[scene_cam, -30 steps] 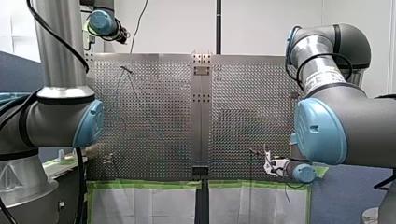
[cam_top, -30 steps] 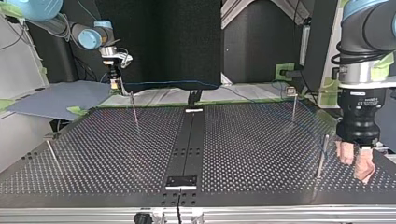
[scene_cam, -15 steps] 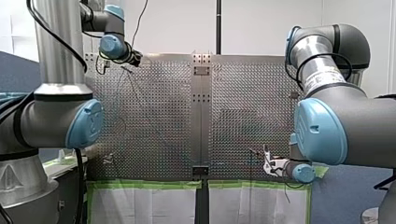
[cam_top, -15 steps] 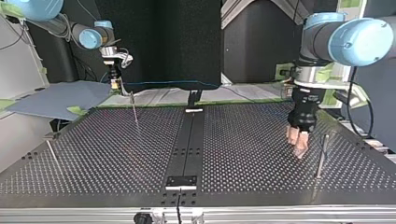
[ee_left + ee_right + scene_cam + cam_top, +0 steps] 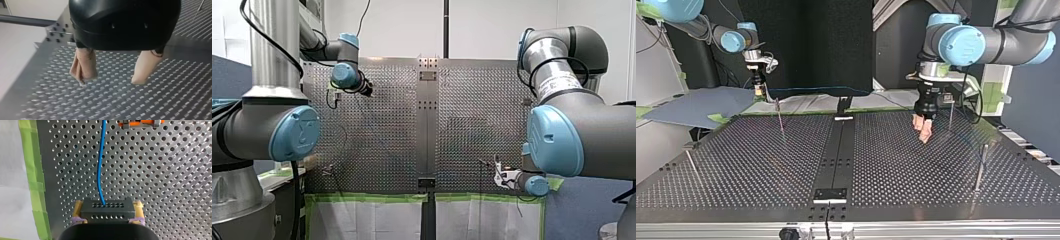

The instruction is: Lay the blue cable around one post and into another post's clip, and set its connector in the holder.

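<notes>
The blue cable [image 5: 100, 165] leaves a black connector [image 5: 106, 211] and runs ahead over the perforated plate. My right gripper [image 5: 108, 206] is shut on that connector, with its yellow pads on both sides. In the top view my right gripper [image 5: 758, 89] hangs at the far left edge, and the cable [image 5: 821, 89] stretches from it toward the right. My left gripper [image 5: 924, 129] hovers over the far right part of the table near a thin post [image 5: 950, 113]. Its beige fingers [image 5: 83, 66] stand open with nothing between them.
More thin posts stand at the top view's left [image 5: 780, 119], near left [image 5: 691, 164] and near right [image 5: 981, 165]. A black centre strip [image 5: 835, 160] carries a small plate [image 5: 831, 194]. An orange part [image 5: 140, 123] lies ahead of the connector. Green tape [image 5: 32, 175] lines the table edge.
My left arm has swung from the top view's near right edge to the far middle right, staying open. My right arm and the connector have not moved.
</notes>
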{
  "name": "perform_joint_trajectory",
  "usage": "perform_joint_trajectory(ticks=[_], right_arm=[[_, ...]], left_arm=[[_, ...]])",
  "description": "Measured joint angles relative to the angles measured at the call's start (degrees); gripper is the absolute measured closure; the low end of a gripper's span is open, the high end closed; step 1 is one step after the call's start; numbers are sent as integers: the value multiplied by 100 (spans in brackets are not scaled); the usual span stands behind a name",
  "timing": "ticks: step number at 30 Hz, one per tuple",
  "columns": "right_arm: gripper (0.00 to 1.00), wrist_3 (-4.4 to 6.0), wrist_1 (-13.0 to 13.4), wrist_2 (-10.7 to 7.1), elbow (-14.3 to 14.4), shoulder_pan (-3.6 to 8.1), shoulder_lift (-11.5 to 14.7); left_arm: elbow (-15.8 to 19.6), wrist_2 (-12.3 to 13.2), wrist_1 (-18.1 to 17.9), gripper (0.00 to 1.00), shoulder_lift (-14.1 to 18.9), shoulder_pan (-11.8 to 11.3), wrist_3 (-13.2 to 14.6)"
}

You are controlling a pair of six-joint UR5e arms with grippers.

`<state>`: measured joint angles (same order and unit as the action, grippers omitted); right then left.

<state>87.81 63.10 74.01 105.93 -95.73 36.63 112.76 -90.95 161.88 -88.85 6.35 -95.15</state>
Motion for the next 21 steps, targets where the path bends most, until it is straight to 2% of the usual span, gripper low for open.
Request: perform_joint_trajectory(ticks=[13, 21], right_arm=[[100, 5, -21, 0, -3, -2, -1], [100, 34, -13, 0, -3, 1, 0]], left_arm=[[729, -729, -730, 0, -725, 728, -726], [1174, -1066, -1172, 0, -1170, 1172, -902]])
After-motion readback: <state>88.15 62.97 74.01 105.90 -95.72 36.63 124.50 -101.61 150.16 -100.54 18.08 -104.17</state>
